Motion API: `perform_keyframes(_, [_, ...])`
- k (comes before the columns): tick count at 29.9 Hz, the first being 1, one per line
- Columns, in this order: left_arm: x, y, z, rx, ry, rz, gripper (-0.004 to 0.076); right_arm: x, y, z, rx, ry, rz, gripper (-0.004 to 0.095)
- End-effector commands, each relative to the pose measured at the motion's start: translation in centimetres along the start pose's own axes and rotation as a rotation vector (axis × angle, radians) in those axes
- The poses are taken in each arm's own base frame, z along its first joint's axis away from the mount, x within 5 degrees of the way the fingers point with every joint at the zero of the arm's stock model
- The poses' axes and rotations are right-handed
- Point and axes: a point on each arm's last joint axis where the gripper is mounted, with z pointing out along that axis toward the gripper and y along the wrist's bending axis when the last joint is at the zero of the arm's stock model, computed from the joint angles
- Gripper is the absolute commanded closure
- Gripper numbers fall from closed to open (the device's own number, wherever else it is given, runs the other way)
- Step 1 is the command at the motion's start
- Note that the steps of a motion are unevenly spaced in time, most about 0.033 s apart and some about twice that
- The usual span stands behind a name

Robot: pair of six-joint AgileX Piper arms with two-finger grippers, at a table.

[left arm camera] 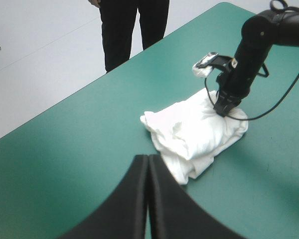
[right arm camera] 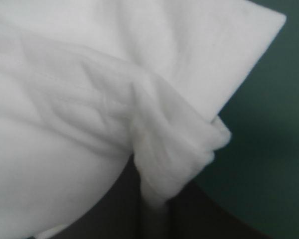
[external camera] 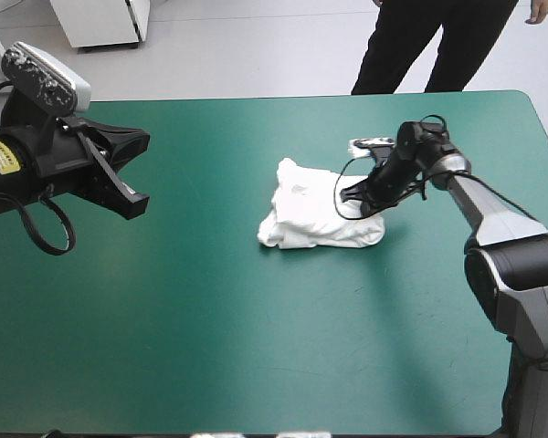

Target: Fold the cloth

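- Left pincer (left arm camera: 148,167) hung raised, its 2 fingers pressed together, empty.
- T-shirt (external camera: 310,217) lay bundled on the worktop (external camera: 192,328), right of middle.
- Right pincer (external camera: 361,201) pinched a fold at its right edge.
- Soft, light and limp: layered corners looked the surest hold.

No wording can be read in any view. The one label in sight is a small yellow sticker (external camera: 0,157) on the black body of the left arm (external camera: 46,151), seen in the high view near the counter's left side. It carries dark print, but the letters are too small to make out.
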Motion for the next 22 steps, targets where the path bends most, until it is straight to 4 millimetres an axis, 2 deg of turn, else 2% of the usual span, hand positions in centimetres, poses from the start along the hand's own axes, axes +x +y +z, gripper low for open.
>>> perform_keyframes(1, [-0.9, -0.2, -1.2, 0.000, -0.105, -0.014, 0.0734, 1.1, -3.3, -6.0, 0.079, -0.091, 0.068, 0.0908])
perform_keyframes(5, [-1.0, -0.4, -1.2, 0.017, -0.117, -0.022, 0.0734, 4.7, -7.7, -8.1, 0.207, -0.068, 0.149, 0.0908])
perform_keyframes(11, [-1.0, -0.4, -1.2, 0.019, -0.118, -0.023, 0.0734, 12.2, -13.0, -11.1, 0.313, -0.085, 0.337, 0.0908])
perform_keyframes(14, [-1.0, -0.4, -1.2, 0.024, -0.119, -0.024, 0.0734, 15.8, -14.9, -12.3, 0.365, -0.107, 0.429, 0.0908])
perform_keyframes(18, [-1.1, -0.6, -1.2, 0.038, -0.124, -0.030, 0.0734, 19.9, -16.8, -12.9, 0.410, -0.108, 0.542, 0.0908])
perform_keyframes(22, [-1.1, -0.6, -1.2, 0.046, -0.126, -0.030, 0.0734, 21.2, -17.3, -12.8, 0.424, -0.100, 0.577, 0.0908])
